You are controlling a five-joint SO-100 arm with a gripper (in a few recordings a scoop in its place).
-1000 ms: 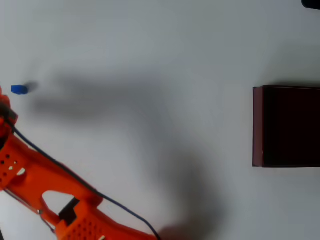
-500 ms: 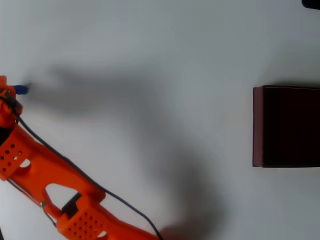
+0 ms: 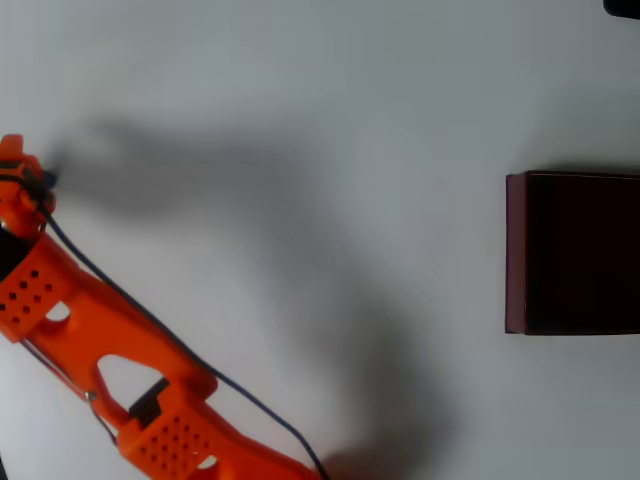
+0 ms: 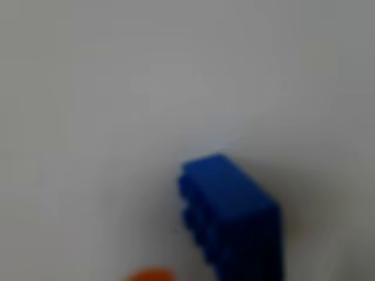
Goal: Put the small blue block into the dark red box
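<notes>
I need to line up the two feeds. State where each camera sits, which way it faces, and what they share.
Overhead view: fixed above the table, looking straight down; orange arm at lower left, box at right edge.
Wrist view: rides on the arm, looking down at the block close up; a blurred orange bit shows at the bottom edge.
Shared: the block, a blue sliver beside the arm tip overhead, and the table.

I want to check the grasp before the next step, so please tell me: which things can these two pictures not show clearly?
- Tiny bright blue block: blurred in the wrist view, its bottom cut by the lower edge; overhead, the orange tool covers nearly all of it.
- Tool: open or shut cannot be told; the fingers are hidden overhead.
- Large dark maroon box: right side cut by the overhead edge; its interior is too dark to read.
</notes>
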